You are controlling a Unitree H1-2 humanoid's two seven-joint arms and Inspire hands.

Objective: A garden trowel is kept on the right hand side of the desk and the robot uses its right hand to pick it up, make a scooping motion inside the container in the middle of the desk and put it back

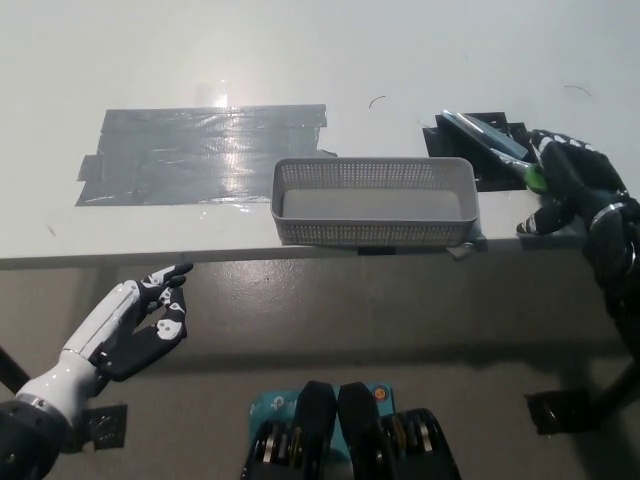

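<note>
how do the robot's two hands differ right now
The left hand is white; the right hand is black. The left hand hangs below the desk edge, open and holding nothing; the right hand is up on the desk, laid over the trowel handle, though a closed grasp can't be confirmed. Both are five-fingered.
</note>
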